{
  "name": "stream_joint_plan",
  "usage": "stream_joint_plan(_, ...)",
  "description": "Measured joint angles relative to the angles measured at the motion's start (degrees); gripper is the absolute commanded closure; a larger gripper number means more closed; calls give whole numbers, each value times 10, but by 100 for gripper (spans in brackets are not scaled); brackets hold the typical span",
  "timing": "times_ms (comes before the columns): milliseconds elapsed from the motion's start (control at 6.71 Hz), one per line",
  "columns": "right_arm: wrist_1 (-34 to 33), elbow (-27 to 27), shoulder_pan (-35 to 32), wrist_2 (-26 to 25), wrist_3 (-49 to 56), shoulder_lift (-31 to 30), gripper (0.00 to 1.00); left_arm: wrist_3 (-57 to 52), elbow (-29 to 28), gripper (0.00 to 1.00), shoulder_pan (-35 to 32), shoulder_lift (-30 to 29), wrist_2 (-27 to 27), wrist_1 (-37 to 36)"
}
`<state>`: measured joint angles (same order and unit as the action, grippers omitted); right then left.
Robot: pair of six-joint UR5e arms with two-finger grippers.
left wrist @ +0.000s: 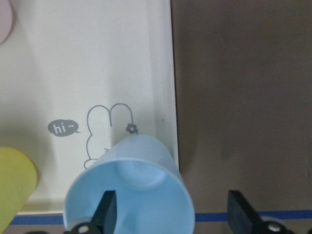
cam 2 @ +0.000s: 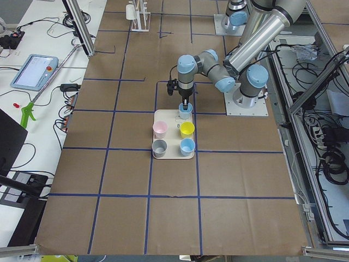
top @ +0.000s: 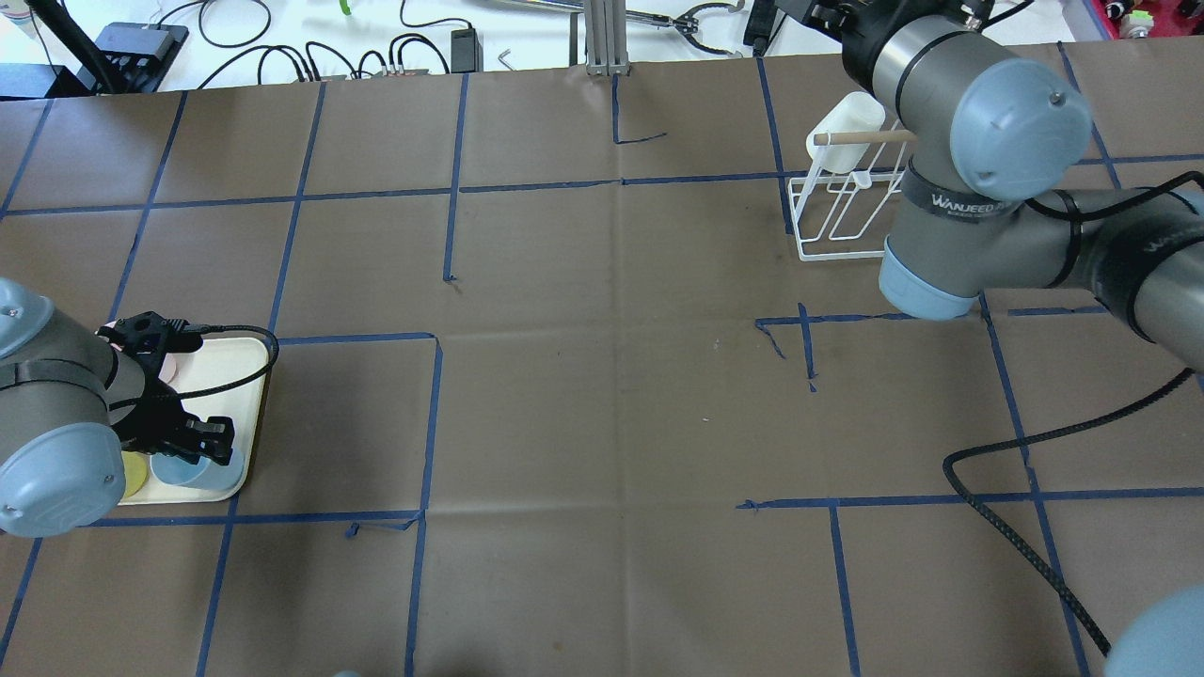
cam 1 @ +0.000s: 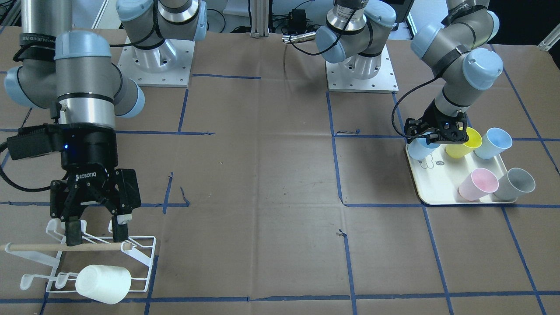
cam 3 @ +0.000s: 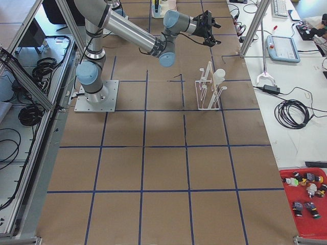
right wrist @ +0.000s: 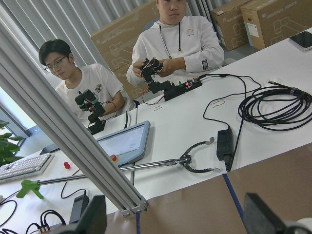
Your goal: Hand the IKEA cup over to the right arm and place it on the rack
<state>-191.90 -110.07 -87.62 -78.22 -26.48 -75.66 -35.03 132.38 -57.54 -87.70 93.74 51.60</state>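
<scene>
Left gripper (left wrist: 173, 214), jaws apart, straddles the rim of the light blue cup (left wrist: 130, 183).

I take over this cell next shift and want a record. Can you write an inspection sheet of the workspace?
Surface: table, brown paper with blue tape grid; no spills seen.
Job's things: white cup on a prong of the rack; light blue cup, yellow cup, second blue cup, pink cup and grey cup on the cream tray.
Clutter: nothing seen.
Hands: left hand open, one finger inside the light blue cup; right hand open and empty above the rack.
Cables: ribbed black hose hangs above the table from the right arm.
Surroundings: two people at a white bench with coiled cables.
</scene>
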Motion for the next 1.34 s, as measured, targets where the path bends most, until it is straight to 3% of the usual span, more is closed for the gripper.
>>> stream_joint_plan(447,-7,-76,-12,53,-242,-64,0,-14,-38,100,0,7,0,15)
stream_joint_plan(596,-7,-96,-21,64,-336,-79,0,-15,-75,100,-1,12,-1,49)
stream_joint_plan(894,-12,-119,-33,69,-458,-89,0,-21,-204,100,-2,7,-12,184)
stream_joint_plan(1192,-19,-127,-45,70,-562,-89,0,-34,-339,100,-7,-20,-90,279)
stream_joint_plan(1341,-20,-129,-49,70,-600,-89,0,-37,-383,100,-15,-30,-170,292)
